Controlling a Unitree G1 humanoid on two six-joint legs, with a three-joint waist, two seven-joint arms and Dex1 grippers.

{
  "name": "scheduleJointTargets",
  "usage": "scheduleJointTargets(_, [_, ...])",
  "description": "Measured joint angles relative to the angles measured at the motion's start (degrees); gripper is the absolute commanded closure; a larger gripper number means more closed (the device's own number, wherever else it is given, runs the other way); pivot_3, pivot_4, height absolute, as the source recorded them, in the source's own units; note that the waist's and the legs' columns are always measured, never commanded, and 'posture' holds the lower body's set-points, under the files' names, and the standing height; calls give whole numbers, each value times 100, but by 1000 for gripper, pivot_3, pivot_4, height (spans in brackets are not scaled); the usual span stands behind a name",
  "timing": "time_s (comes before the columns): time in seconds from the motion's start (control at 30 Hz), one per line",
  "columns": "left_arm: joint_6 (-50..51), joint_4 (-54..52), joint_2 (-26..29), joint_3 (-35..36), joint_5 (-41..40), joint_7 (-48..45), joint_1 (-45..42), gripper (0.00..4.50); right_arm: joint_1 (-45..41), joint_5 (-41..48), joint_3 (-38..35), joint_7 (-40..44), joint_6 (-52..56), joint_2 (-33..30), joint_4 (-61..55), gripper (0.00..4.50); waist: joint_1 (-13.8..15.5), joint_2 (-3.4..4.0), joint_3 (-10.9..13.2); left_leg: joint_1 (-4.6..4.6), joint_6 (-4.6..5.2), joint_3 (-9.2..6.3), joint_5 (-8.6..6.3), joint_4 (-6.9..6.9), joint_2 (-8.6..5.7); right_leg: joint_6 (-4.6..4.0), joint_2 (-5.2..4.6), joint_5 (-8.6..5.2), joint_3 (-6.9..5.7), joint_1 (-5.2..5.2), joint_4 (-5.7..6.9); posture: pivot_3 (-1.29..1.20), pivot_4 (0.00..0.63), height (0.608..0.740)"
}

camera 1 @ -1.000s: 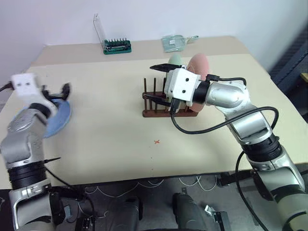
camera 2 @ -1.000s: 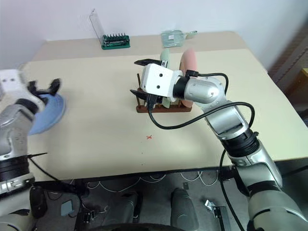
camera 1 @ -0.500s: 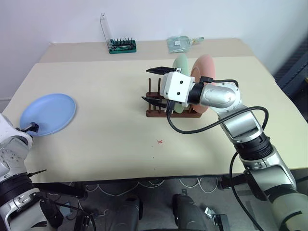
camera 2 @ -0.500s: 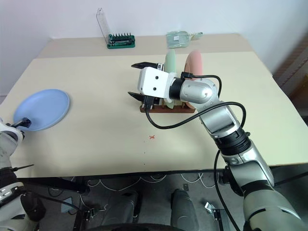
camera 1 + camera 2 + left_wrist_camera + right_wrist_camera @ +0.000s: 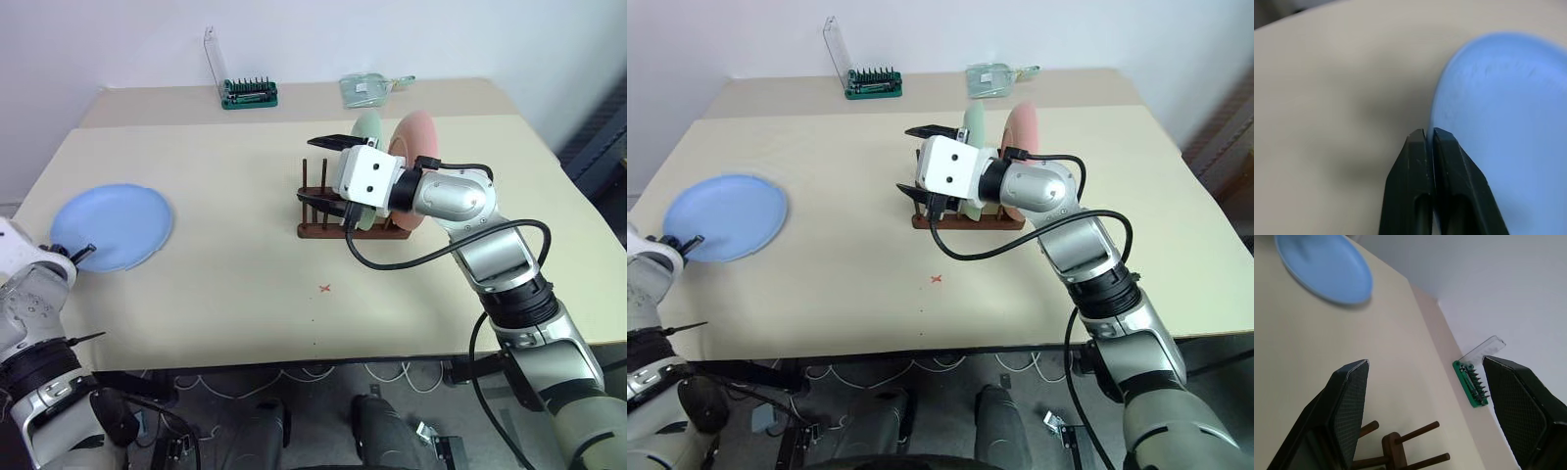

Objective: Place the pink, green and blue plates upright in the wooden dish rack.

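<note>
The blue plate (image 5: 114, 225) lies flat on the left side of the table (image 5: 225, 284), near the left edge. The left gripper (image 5: 1429, 134) sits at the near-left rim of that plate, its two black fingers pressed together; in the left wrist view the plate's edge runs right up to the tips, but whether the rim is pinched between them cannot be told.

The wooden rack (image 5: 338, 223) stands near the middle of the table, slightly to the right. The green plate (image 5: 368, 127) and the pink plate (image 5: 416, 137) stand upright in it, the pink one to the right of the green one. The right gripper (image 5: 321, 168) hangs level over the left end of the rack, pointing left, with its fingers spread wide and nothing between them.

At the far edge of the table stand a green bit holder (image 5: 249, 94) with its clear lid raised and, to its right, a clear plastic packet (image 5: 366, 88).
</note>
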Motion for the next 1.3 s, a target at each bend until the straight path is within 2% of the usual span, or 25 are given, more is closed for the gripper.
scheduleJointTargets(0.1, [-463,-356,-163,-475,29,-220,-182,4461,0,-122,1,0,-166,-6,25,711,-2,-16,2,-2,-1,0,1,1,0,0,0,0,0,0,-1,0,150,740])
scheduleJointTargets(0.23, [-1051,-1322,-374,-1557,116,-705,-647,4461,-2,-388,49,-33,-547,23,137,711,-6,-25,3,-5,-25,1,15,0,-1,-1,0,1,-2,0,-5,0,150,740])
scheduleJointTargets(0.4, [-1201,-2070,-921,-2376,53,-848,-1019,4461,-12,-933,232,-234,-1125,92,423,711,-95,-25,4,-2,-27,9,16,-6,4,0,2,1,1,-9,0,0,150,740])
scheduleJointTargets(0.53, [-1127,-2271,-1022,-2576,-45,-897,-1048,4461,-90,-1374,288,-510,-1478,206,725,711,-180,-24,4,-3,-31,8,19,-7,5,-1,3,1,1,-14,5,0,150,740])
scheduleJointTargets(0.93, [-693,-2746,-996,-2592,-520,-1148,-1100,4461,-372,-2522,577,-1022,-2399,253,1593,711,-162,-25,4,-4,-32,7,20,-5,3,-1,3,1,2,-10,2,0,150,740])
scheduleJointTargets(0.97, [-673,-2746,-1000,-2594,-540,-1150,-1077,4500,-418,-2595,589,-1042,-2448,253,1649,1248,-167,-25,4,-3,-32,7,20,-5,3,-1,4,1,2,-10,2,0,150,740])
scheduleJointTargets(1.0, [-660,-2746,-1006,-2597,-551,-1150,-1070,4500,-456,-2654,597,-1059,-2486,251,1688,1514,-171,-25,4,-3,-32,7,20,-5,3,-1,4,1,2,-10,2,0,150,740])
scheduleJointTargets(1.07, [-652,-2754,-1013,-2598,-600,-1150,-1068,4500,-505,-2744,612,-1089,-2542,257,1722,2442,-171,-25,4,-3,-33,6,20,-6,4,-1,5,1,2,-10,2,0,150,740])
scheduleJointTargets(1.1, [-650,-2766,-1012,-2599,-615,-1151,-1068,4500,-511,-2769,613,-1104,-2563,260,1731,3132,-168,-25,4,-4,-33,7,20,-6,3,-1,4,1,2,-10,1,0,150,740])
scheduleJointTargets(1.17, [-649,-2798,-1012,-2623,-630,-1163,-1068,4500,-513,-2792,614,-1118,-2606,270,1734,4104,-166,-25,4,-4,-33,7,20,-5,3,-1,4,1,2,-10,1,0,150,740])
scheduleJointTargets(1.2, [-657,-2812,-1004,-2618,-633,-1166,-1068,4500,-512,-2846,646,-1108,-2622,264,1742,4420,-166,-25,4,-3,-33,6,20,-5,3,-1,4,1,2,-9,1,0,150,740])
scheduleJointTargets(1.3, [-655,-2789,-1008,-2605,-640,-1154,-1061,4500,-512,-2890,673,-1110,-2668,276,1740,4420,-167,-25,4,-3,-33,6,20,-5,3,-1,5,1,2,-10,1,0,150,740])
